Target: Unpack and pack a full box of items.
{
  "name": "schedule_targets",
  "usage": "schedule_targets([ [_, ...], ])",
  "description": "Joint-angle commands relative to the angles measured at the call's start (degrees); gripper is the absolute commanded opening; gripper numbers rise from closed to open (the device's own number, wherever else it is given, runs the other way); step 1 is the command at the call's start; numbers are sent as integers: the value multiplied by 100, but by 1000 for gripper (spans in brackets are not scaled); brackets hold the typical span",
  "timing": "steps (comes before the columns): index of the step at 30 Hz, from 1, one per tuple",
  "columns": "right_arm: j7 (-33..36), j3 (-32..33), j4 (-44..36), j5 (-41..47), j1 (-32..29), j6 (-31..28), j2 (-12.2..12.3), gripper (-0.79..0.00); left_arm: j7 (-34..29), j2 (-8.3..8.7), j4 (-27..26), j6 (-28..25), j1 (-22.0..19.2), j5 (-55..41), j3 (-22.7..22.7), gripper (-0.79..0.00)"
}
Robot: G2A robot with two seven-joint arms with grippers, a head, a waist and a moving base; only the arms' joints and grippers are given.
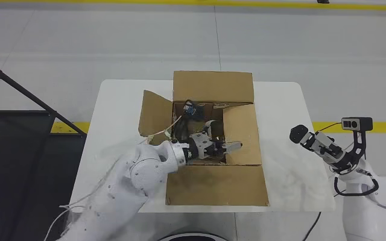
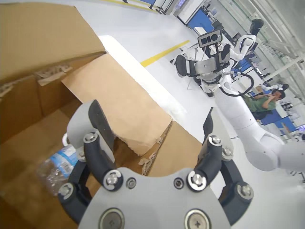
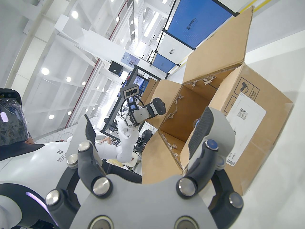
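Note:
An open cardboard box (image 1: pixel 244 129) stands mid-table with its right flap folded inward and the others out. My left gripper (image 1: pixel 224 144) hangs over the box's opening near the front right, open and holding nothing; its own view shows the open left gripper (image 2: pixel 155 125) above a clear plastic bottle (image 2: pixel 57 165) with a blue label lying inside the box (image 2: pixel 124 101). My right gripper (image 1: pixel 299 134) sits over the table's right edge, away from the box (image 3: pixel 238 96); this right gripper (image 3: pixel 145 129) is open and empty.
The white table (image 1: pixel 283 175) has bare surface to the right of and behind the box. The front flap (image 1: pixel 217 185) lies flat toward the table's near edge. A dark panel (image 1: pixel 24 169) stands left of the table.

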Motion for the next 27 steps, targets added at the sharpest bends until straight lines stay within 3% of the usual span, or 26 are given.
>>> schedule_targets([
  [1, 0, 0, 1, 0, 0, 0, 0, 0, -98, -69, 264, 201, -210, -407, 176, 0],
  [8, 0, 0, 1, 0, 0, 0, 0, 0, -285, -264, 1023, 951, -782, -936, 582, 0],
  [19, 0, 0, 1, 0, 0, 0, 0, 0, -422, -358, 1404, 1491, -933, -1176, 647, 0],
  [27, 0, 0, 1, 0, 0, 0, 0, 0, -485, -388, 1686, 1231, -884, -1390, 626, 0],
])
